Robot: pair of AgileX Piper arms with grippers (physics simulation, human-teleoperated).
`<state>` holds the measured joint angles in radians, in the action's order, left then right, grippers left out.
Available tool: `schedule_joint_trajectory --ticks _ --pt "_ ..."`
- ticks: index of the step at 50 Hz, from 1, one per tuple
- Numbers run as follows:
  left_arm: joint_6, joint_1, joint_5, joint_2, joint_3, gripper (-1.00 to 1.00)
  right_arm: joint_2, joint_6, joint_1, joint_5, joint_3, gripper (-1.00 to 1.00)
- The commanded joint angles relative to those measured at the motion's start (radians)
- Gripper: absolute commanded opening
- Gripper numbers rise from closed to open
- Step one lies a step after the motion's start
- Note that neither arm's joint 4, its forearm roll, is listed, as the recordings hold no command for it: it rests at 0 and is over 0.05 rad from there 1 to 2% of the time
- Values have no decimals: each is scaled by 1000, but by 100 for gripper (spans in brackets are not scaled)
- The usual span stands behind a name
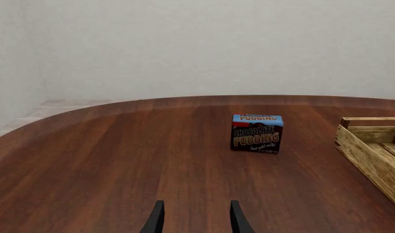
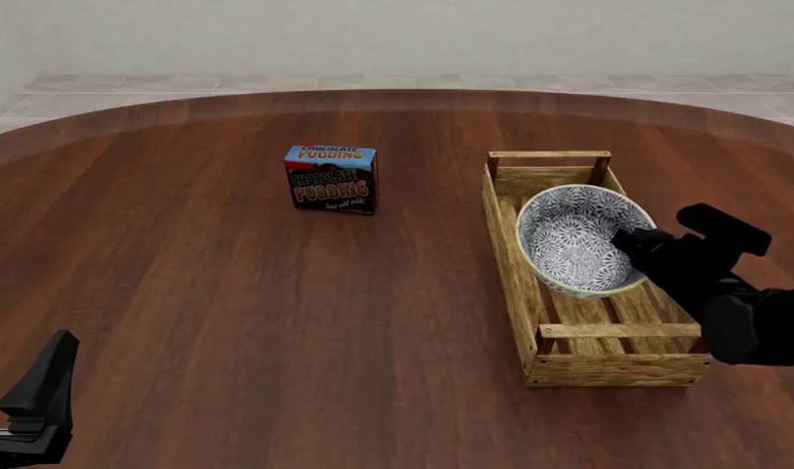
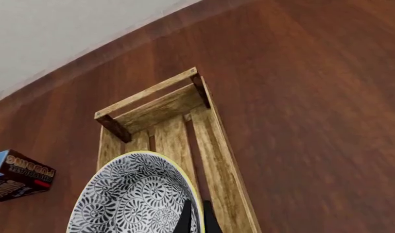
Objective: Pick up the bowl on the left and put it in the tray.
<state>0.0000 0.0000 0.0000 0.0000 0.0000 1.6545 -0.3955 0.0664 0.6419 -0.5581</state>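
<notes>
The blue-and-white patterned bowl [image 2: 572, 234] sits tilted inside the long wooden tray [image 2: 508, 234] on the right of the table. My right gripper [image 2: 631, 244] is shut on the bowl's right rim. In the right wrist view the fingers [image 3: 196, 218] pinch the yellowish rim of the bowl [image 3: 132, 194], with the tray's far end bar [image 3: 158, 94] beyond. Whether the bowl rests on the slats I cannot tell. My left gripper [image 2: 38, 401] is low at the near left, open and empty [image 1: 197, 204], far from the bowl.
A chocolate pudding box [image 2: 331, 179] stands upright on the table, left of the tray and toward the back. In the left wrist view the box [image 1: 257, 133] is ahead, with a corner of the tray [image 1: 369, 155] beside it.
</notes>
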Motion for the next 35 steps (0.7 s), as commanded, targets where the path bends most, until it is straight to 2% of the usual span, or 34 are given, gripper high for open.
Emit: schedule_joint_trajectory --ticks 1,35 --pt "0 0 0 0 0 100 9 -4 3 3 -13 -100" --pt "0 0 0 0 0 100 60 5 14 24 -28 -100"
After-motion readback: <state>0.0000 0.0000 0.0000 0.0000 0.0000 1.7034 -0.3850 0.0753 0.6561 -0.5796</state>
